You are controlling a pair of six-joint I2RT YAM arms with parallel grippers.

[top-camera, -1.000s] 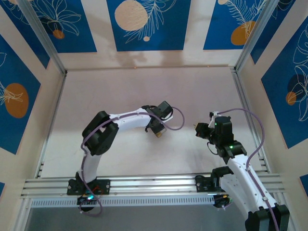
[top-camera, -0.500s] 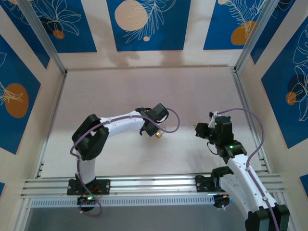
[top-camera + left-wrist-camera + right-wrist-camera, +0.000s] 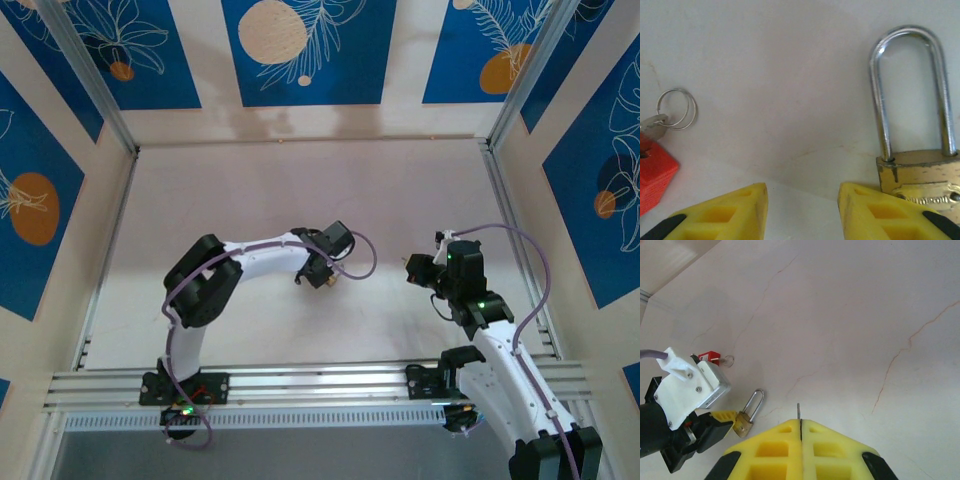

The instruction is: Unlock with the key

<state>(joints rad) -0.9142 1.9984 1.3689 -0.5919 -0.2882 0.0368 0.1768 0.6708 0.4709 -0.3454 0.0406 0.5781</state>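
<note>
A brass padlock (image 3: 922, 177) with a tall steel shackle lies flat on the white table, its shackle closed. My left gripper (image 3: 802, 200) is low over the table, open, nothing between its yellow fingers; its right finger (image 3: 875, 210) is against the padlock's body. A thin metal key (image 3: 798, 411) sticks out between the pads of my right gripper (image 3: 800, 421), which is shut on it and is held apart to the right of the padlock (image 3: 746, 421). In the top view the left gripper (image 3: 325, 276) and the right gripper (image 3: 412, 268) face each other.
A second key on a ring (image 3: 676, 109) with a red tag (image 3: 652, 170) lies on the table left of the left gripper; the tag (image 3: 707, 356) lies beyond the left wrist. Patterned walls and metal rails (image 3: 110, 120) enclose the table.
The left arm's elbow swung out to the left and came back, while its gripper stayed by the padlock. The right arm has not moved.
</note>
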